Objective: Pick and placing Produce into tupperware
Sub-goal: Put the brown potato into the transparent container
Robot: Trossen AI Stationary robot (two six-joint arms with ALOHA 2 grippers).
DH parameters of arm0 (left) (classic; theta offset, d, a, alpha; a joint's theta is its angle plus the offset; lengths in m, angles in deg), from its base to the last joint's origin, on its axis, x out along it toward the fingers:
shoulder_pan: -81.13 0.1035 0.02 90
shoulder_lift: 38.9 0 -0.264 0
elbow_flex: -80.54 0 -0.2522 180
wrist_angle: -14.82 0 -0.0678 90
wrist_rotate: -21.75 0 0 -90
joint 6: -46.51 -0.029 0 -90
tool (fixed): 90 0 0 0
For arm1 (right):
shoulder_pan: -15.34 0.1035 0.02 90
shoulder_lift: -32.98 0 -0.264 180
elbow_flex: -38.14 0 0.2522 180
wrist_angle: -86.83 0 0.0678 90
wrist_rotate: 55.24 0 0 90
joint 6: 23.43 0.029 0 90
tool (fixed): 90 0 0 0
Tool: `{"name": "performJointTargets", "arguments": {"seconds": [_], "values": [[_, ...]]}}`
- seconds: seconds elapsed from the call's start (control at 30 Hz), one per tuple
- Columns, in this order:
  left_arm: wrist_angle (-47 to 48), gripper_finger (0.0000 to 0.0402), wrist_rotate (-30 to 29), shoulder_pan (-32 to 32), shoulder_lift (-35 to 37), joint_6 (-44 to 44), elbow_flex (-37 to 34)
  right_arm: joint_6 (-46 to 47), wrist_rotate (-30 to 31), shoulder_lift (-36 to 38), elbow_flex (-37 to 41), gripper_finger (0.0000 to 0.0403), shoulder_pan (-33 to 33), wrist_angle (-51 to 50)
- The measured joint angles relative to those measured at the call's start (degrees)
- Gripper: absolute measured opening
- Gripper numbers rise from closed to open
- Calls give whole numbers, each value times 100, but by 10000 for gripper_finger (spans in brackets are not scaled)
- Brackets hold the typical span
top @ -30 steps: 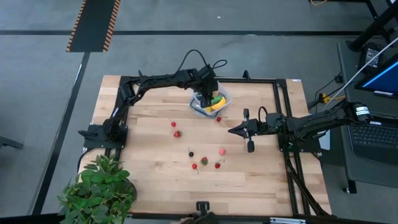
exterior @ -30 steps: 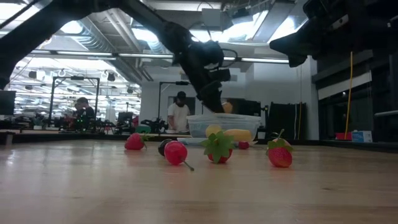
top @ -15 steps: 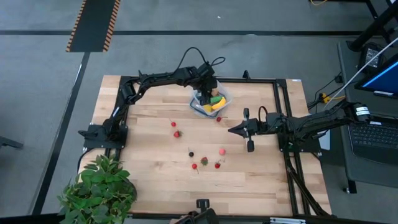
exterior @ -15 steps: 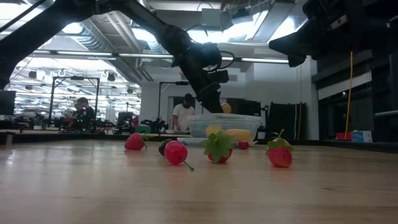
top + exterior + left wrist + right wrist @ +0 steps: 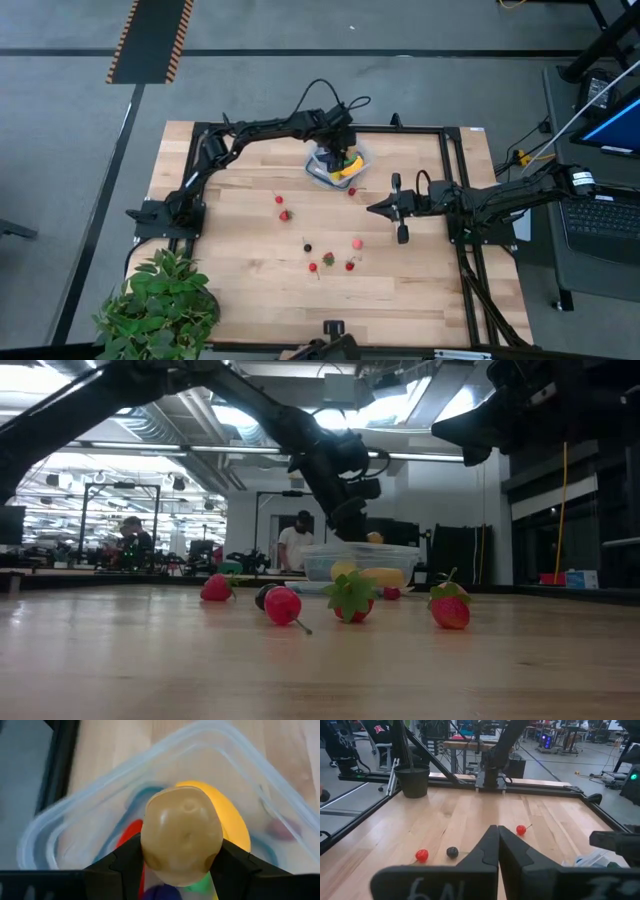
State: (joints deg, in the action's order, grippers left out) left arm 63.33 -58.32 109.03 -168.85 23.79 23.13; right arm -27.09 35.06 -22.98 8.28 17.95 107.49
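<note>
1. The left gripper (image 5: 182, 865), upper centre of the high view, pinches a tan potato (image 5: 181, 835) between its fingers, right above the tupperware (image 5: 337, 163).
2. The left wrist view shows the tub's contents under the potato: a yellow piece (image 5: 232, 822), plus red, green and purple bits.
3. The right gripper (image 5: 374, 209) hangs mid-right, fingers pressed together, holding nothing.
4. The low view shows loose strawberries (image 5: 451, 607) and a dark berry (image 5: 263, 595) on the table (image 5: 240, 280) before the tub.

table (image 5: 240, 260): pale matt wood | tupperware (image 5: 45, 832): clear glossy plastic | potato (image 5: 181, 837): smooth tan
</note>
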Motion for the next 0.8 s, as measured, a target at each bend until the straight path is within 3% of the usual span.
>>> {"name": "performJointTargets", "arguments": {"seconds": [0.17, 0.8], "values": [[365, 180, -71, 14, -172, -18, 351, 11, -34, 0, 0, 4, -8, 1], [725, 180, -180, 44, -186, 13, 331, 13, -52, 0, 0, 4, -8, 0]]}}
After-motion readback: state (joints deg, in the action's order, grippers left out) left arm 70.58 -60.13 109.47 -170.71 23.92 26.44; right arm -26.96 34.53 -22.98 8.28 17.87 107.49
